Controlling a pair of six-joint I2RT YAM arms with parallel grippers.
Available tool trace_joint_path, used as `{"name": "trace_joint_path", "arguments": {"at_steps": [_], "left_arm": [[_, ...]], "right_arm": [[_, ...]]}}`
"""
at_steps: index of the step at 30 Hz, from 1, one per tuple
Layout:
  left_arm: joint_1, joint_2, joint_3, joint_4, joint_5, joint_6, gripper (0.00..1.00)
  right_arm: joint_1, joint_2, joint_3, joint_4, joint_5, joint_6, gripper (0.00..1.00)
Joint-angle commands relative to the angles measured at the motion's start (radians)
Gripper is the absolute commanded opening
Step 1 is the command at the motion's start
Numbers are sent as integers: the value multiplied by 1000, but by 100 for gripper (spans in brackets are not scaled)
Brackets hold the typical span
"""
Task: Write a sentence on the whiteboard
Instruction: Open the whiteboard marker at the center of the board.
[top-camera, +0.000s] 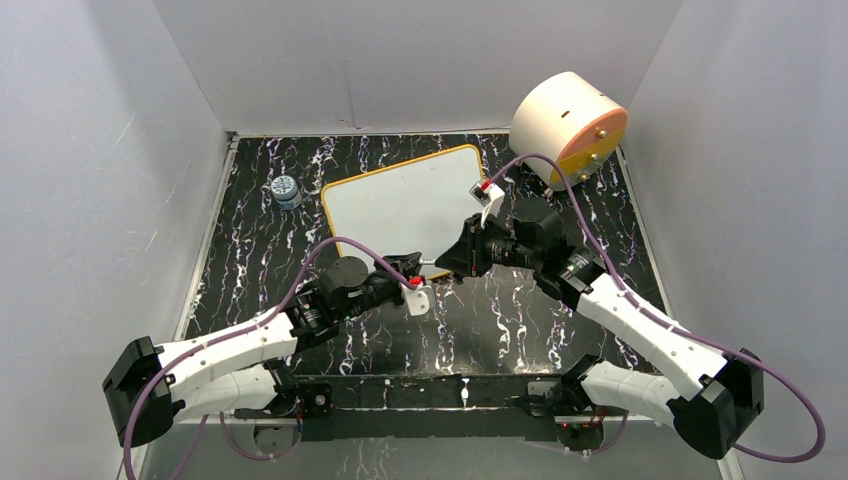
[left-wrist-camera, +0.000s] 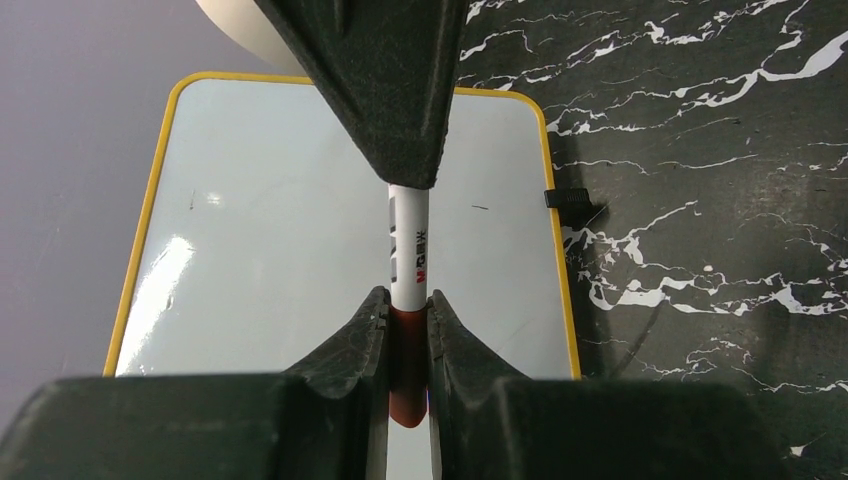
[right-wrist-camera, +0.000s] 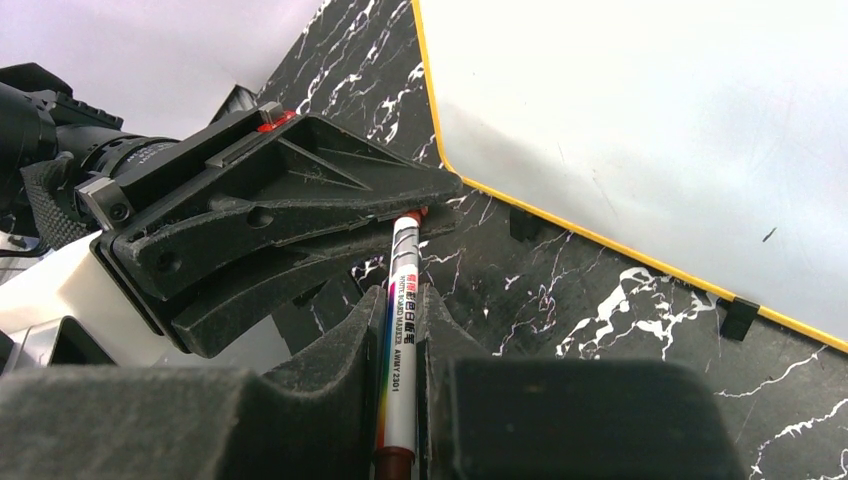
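The jaws of your left gripper (left-wrist-camera: 408, 312) are pinched almost fully together on the reddish-brown cap end of a slim, white-barrelled plastic marker (left-wrist-camera: 409, 235). The jaws of your right gripper (right-wrist-camera: 400, 305) are clamped just as narrowly on its printed barrel, so the pen is held between the two arms, close to the near edge of the flat white whiteboard with rounded corners and a thin orange-yellow frame (top-camera: 400, 205). Treat the marker as light, stiff and slick: grip the barrel close to the cap, and expect the cap to come free with a snap if you pull straight along the pen. The whiteboard lies flat on the black, white-veined counter (top-camera: 500, 320), toward the middle of its far edge, and nothing is written on it yet. It looks light and glossy on its small black clip feet (right-wrist-camera: 738, 318), so it may slide under the tip; press gently. A round peach-and-orange drum (top-camera: 565, 125) sits at the far right corner.
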Motion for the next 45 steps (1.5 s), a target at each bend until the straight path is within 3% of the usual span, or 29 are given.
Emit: {"name": "trace_joint_path", "arguments": {"at_steps": [1,7,15,45], "left_arm": [[13,-1,29,-60,-62,27,0],[13,-5,54,-112,-58,62,0],[13,-5,72,-134,-61,73,0],[13,-16,87,-134,2,35,0]], "right_arm": [[-5,27,82,-31,-81,-22,7],[-5,64,113,-50,-107,-24,28],[-5,85,130,-49,-138,-23,38],[-5,155,98,27,-164,1,36]]}}
